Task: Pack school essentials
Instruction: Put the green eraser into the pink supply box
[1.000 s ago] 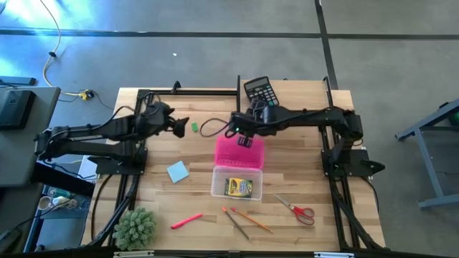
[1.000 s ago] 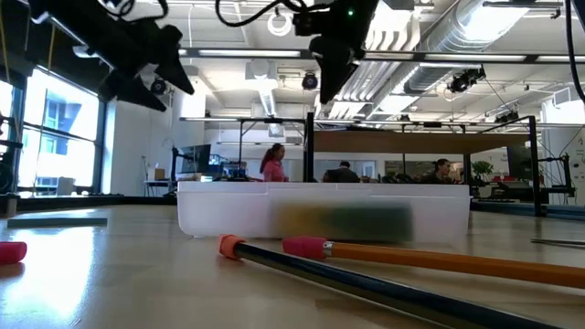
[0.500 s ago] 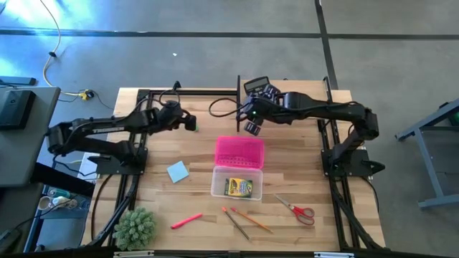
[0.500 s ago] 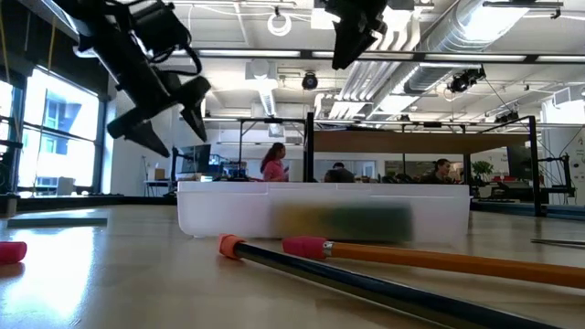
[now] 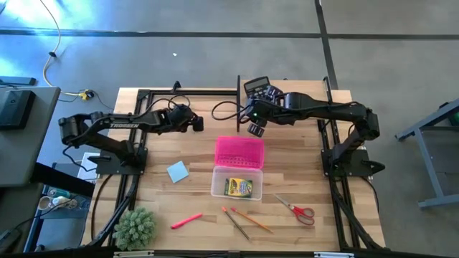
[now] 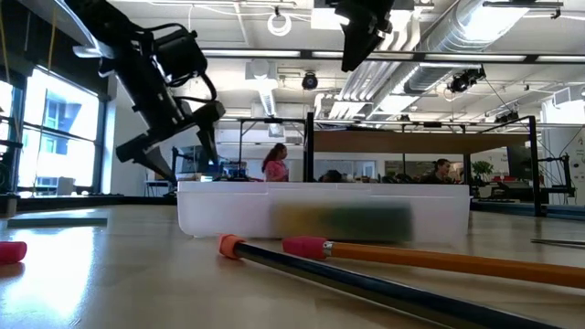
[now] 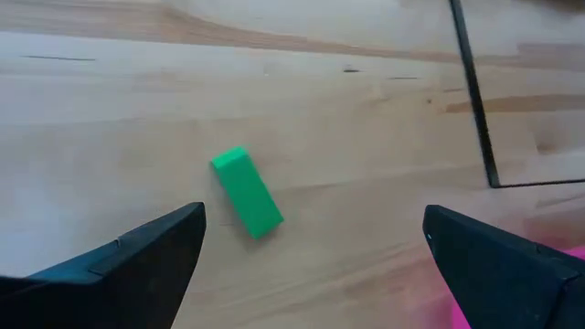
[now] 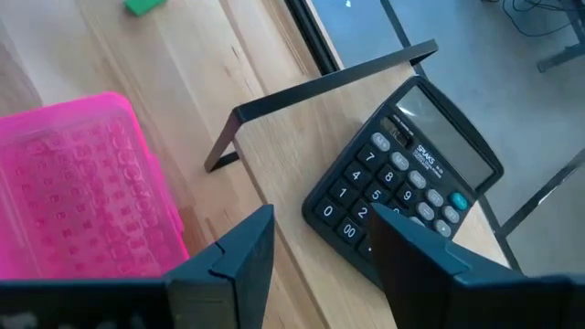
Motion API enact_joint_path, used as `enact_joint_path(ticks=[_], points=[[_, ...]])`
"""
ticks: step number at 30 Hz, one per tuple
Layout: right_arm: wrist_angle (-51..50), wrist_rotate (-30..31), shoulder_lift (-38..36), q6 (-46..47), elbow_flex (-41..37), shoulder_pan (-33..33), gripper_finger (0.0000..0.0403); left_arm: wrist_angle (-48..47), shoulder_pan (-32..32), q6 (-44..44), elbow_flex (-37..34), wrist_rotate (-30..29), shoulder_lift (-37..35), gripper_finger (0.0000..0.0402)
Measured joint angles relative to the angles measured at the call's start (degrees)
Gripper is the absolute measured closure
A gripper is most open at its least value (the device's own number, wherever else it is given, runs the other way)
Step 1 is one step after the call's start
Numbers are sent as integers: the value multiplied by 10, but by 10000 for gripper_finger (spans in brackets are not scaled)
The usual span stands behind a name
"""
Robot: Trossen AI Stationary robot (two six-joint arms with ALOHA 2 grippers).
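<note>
Left gripper (image 7: pixel 311 265): it is hanging over the table with its two fingers spread wide and nothing between them
Eraser (image 7: pixel 247 193): it is lying flat on the bare wood, right in the gap ahead of the spread fingers, but not touching them
How it will handle: it looks tiny, light and a bit squashy, so a soft squeeze should be enough, and it should not break
Where to take hold: across its two long sides, in the middle, so it is not twisting or popping out
What could go wrong: it is sitting slanted to the fingers, so one finger may be pushing it away first
Pink box (image 5: pixel 239 152): it is sitting off to one side of the left gripper
Right gripper (image 5: pixel 256 129): it is waiting up high with fingers apart and holding nothing, with the calculator (image 8: pixel 407 185) just ahead
</note>
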Motion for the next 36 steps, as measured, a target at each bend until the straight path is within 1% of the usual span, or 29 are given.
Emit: enact_joint_path(ticks=[4, 7, 10, 12, 16, 20, 26, 31, 36], points=[[-2, -1, 0, 0, 0, 0, 236, -8, 3, 15, 36, 10, 17, 2], [-11, -8, 0, 0, 0, 0, 236, -52, 3, 20, 72, 10, 33, 2], [-26, -11, 0, 0, 0, 0, 236, -113, 4, -2, 101, 6, 47, 6], [-30, -11, 0, 0, 0, 0, 236, -131, 4, -28, 113, 5, 58, 11], [-32, -11, 0, -1, 0, 0, 236, -138, 4, -71, 115, 26, 82, 24], [-32, -11, 0, -4, 0, 0, 236, -138, 4, -89, 115, 31, 110, 31], [-37, -11, 0, -5, 0, 0, 236, -137, 16, -90, 115, 42, 150, 32], [-44, -11, 0, -5, 0, 0, 236, -133, 30, -91, 115, 44, 169, 32], [-45, -11, 1, -5, 0, 0, 236, -132, 43, -88, 115, 57, 188, 32]])
